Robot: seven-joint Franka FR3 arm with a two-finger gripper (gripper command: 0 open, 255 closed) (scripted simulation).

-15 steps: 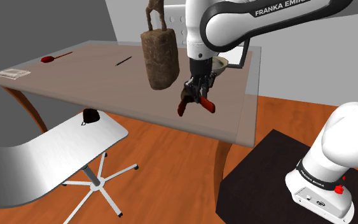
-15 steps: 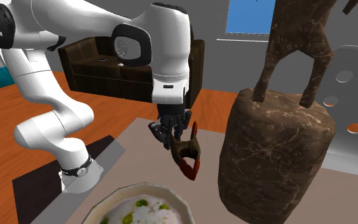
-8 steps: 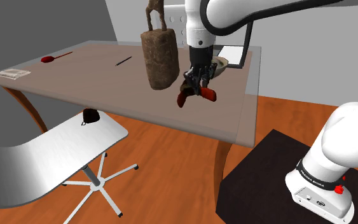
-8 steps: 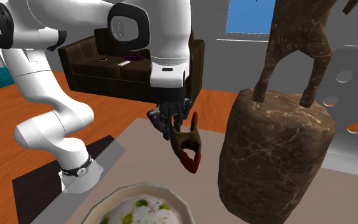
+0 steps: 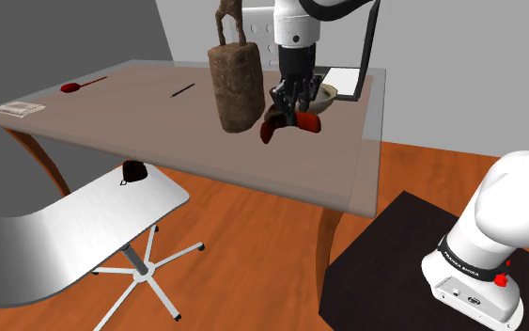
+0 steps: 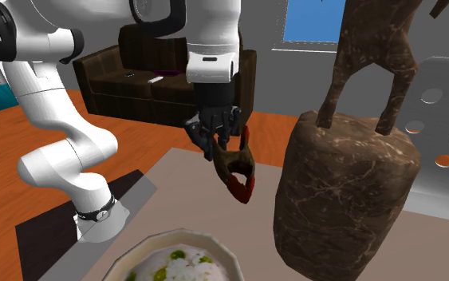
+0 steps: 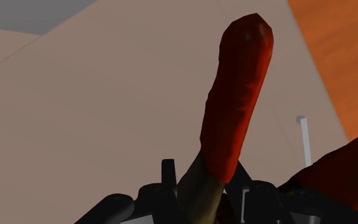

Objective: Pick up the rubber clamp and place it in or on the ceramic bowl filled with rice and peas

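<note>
My black gripper hangs over the table, shut on the clamp, a brown clamp with red tips. The clamp dangles clear of the tabletop, just beside the tall brown statue. In the second exterior view, the gripper holds the clamp above and behind the bowl of rice and peas. From the shoulder, the bowl sits right behind the gripper. In the wrist view, one red handle of the clamp sticks out from between the fingers.
The brown statue stands close beside the clamp. A pen, a red object and papers lie farther along the table. A white chair stands in front of it. A flat white object lies behind the bowl.
The gripper has lifted the clamp higher off the table and carried it toward the bowl. The clamp has swung a little in the grip.
</note>
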